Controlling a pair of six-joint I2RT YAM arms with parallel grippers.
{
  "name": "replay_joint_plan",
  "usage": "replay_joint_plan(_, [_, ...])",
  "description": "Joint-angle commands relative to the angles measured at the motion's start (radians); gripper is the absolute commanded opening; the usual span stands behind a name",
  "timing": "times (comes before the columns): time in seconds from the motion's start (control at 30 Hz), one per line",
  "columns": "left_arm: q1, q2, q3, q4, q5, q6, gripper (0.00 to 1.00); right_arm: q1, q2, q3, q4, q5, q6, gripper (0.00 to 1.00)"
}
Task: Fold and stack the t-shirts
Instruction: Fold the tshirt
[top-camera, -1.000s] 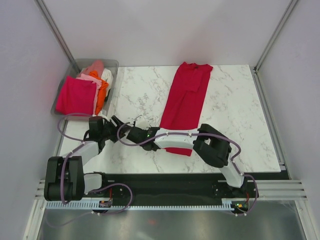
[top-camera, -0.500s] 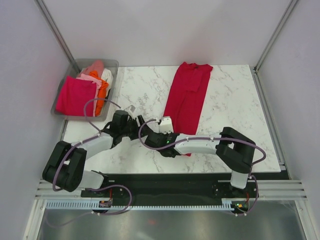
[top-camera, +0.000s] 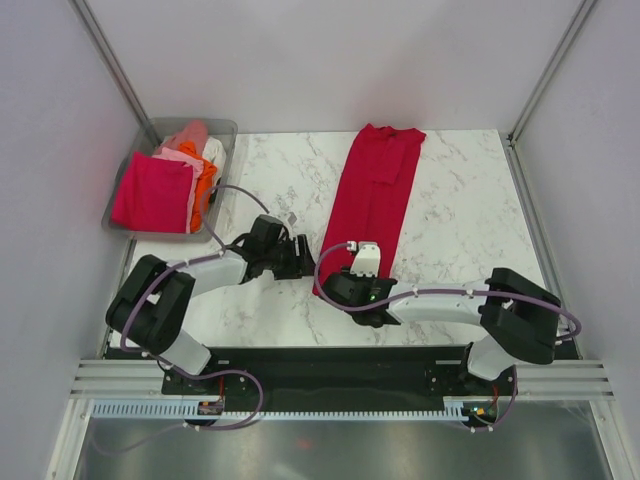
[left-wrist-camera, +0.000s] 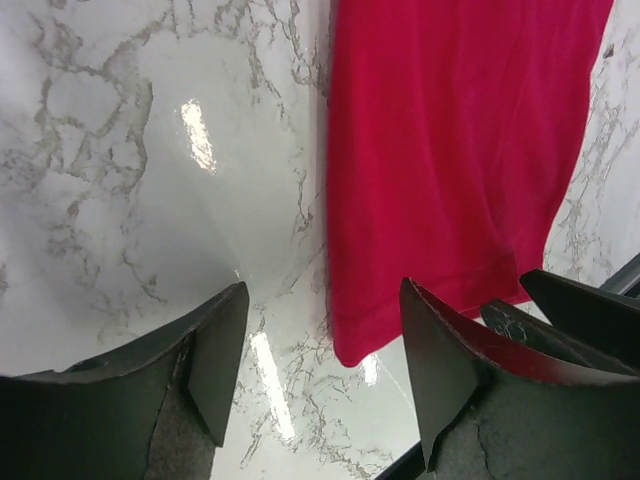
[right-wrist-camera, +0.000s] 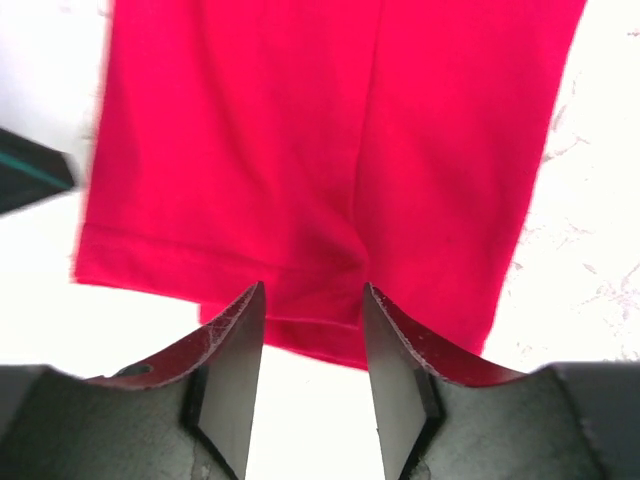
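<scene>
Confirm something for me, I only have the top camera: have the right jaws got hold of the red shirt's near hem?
Observer: No. In the right wrist view the right jaws stand apart, and the red shirt lies loose below them, its hem showing through the gap.
Operator: And the left jaws?
Observer: Open too, mostly over bare table. The left wrist view shows the shirt's near corner lying below the gap, not pinched.

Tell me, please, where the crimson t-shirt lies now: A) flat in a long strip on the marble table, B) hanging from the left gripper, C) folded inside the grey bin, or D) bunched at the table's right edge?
A: the crimson t-shirt lies flat as a long strip on the marble table, outside the bin.
</scene>
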Motion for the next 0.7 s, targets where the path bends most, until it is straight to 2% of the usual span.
replay_joint_plan(0.0, [-0.009, 0.029, 0.036, -0.038, -0.007, 0.06, 0.69, -0.001, -0.069, -0.014, 0.059, -0.007, 0.005, 0.5])
replay_joint_plan(0.07, [-0.011, 0.041, 0.042, -0.042, 0.009, 0.063, 0.65, -0.001, -0.086, -0.017, 0.062, -0.022, -0.015, 0.5])
replay_joint_plan(0.17, [-0.011, 0.06, 0.047, -0.042, 0.032, 0.063, 0.64, -0.011, -0.126, -0.032, 0.059, -0.054, -0.035, 0.52])
replay_joint_plan(0.3, [-0.015, 0.072, 0.047, -0.044, 0.044, 0.063, 0.64, -0.094, -0.202, -0.083, 0.048, -0.154, -0.072, 0.54])
replay_joint_plan(0.33, [-0.017, 0.074, 0.048, -0.042, 0.047, 0.063, 0.64, -0.146, -0.216, -0.097, 0.048, -0.175, -0.079, 0.54])
replay_joint_plan(0.43, [-0.021, 0.084, 0.044, -0.041, 0.067, 0.061, 0.57, -0.218, -0.271, -0.15, 0.051, -0.243, -0.118, 0.54])
replay_joint_plan(0.6, [-0.049, 0.071, 0.005, -0.016, 0.101, 0.04, 0.34, -0.248, -0.357, -0.233, 0.057, -0.335, -0.135, 0.54])
replay_joint_plan(0.67, [-0.06, 0.054, -0.016, -0.012, 0.101, 0.026, 0.18, -0.257, -0.379, -0.256, 0.063, -0.355, -0.142, 0.53])
